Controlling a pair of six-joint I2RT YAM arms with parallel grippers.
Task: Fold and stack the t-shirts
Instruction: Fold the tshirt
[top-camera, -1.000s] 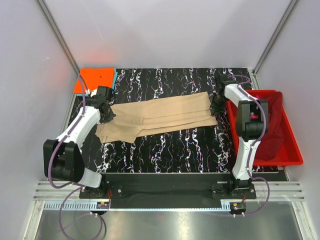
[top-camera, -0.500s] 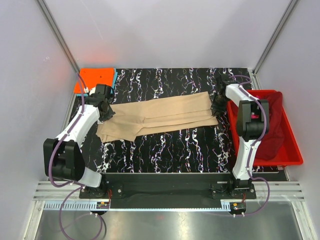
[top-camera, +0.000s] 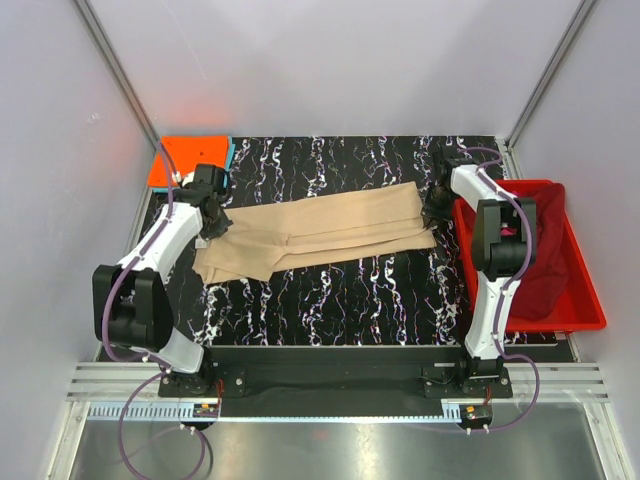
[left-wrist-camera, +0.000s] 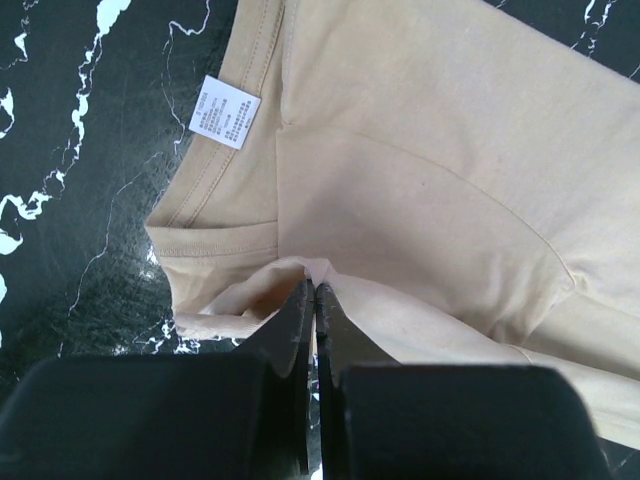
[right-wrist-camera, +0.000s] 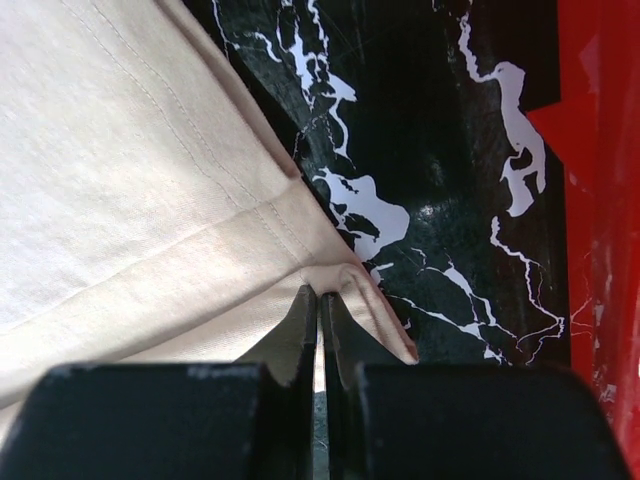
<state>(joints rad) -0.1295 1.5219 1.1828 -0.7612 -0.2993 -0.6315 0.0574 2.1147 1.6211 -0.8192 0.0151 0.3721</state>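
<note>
A large tan t-shirt (top-camera: 320, 230) lies folded lengthwise across the black marbled table. At its left end, by the collar and the white label (left-wrist-camera: 225, 112), my left gripper (top-camera: 212, 228) (left-wrist-camera: 315, 288) is shut on a pinched ridge of tan cloth (left-wrist-camera: 430, 150). My right gripper (top-camera: 432, 215) (right-wrist-camera: 320, 292) is shut on the hem corner (right-wrist-camera: 120, 180) at the shirt's right end. A folded orange t-shirt (top-camera: 190, 158) rests at the back left on a light blue one (top-camera: 231, 155). A maroon t-shirt (top-camera: 540, 250) lies in the red bin.
The red plastic bin (top-camera: 550, 326) stands at the table's right edge, close beside the right arm. Its red wall (right-wrist-camera: 600, 200) shows just right of the right gripper. Grey walls enclose the table on three sides.
The left wrist has shifted slightly toward the back of the table, still holding the shirt's left end. The right arm and the shirt's right end have not moved.
</note>
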